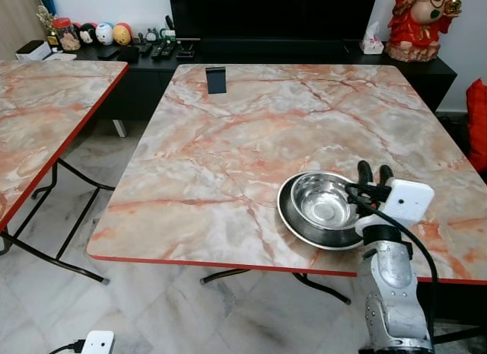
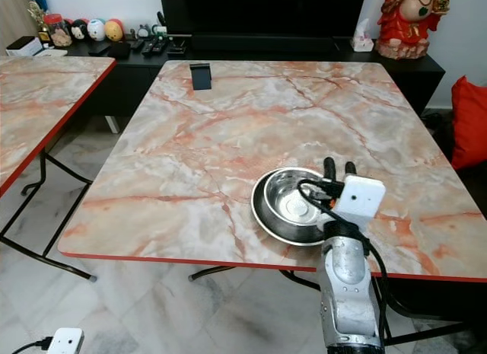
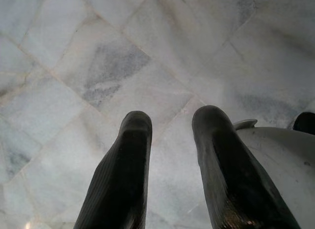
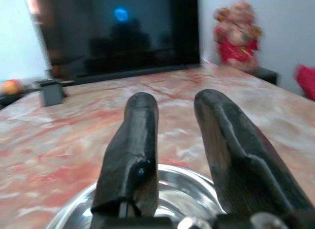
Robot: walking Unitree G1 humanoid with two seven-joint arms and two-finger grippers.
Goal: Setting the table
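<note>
- Left gripper (image 3: 170, 165) hangs idle over the marble floor (image 3: 98, 66), fingers spread, holding nothing.
- Right gripper (image 1: 374, 175) sits over the bowl's 3 o'clock rim, fingers parted with a gap between them, pinching nothing. From the wrist camera the fingers (image 4: 133, 150) show over the rim; I can't tell if they touch it.
- Steel bowl (image 1: 323, 200) rests nested in a steel plate (image 1: 293, 217) on the counter (image 1: 228, 141), near the front edge at about 5 o'clock of the top.
- Judgement: the step is either releasing or taking the bowl at its place. To do it well, keep the wrist level, move straight up or straight back and don't drag the rim. The steel-on-steel stack will likely slide.
- The set is close to the front edge, so avoid nudging it toward 6 o'clock.
- Small dark stand (image 1: 216, 79) at the far 11 o'clock side, well apart.
- Red figurine (image 1: 418, 23) on the dark cabinet beyond, at 1 o'clock.
</note>
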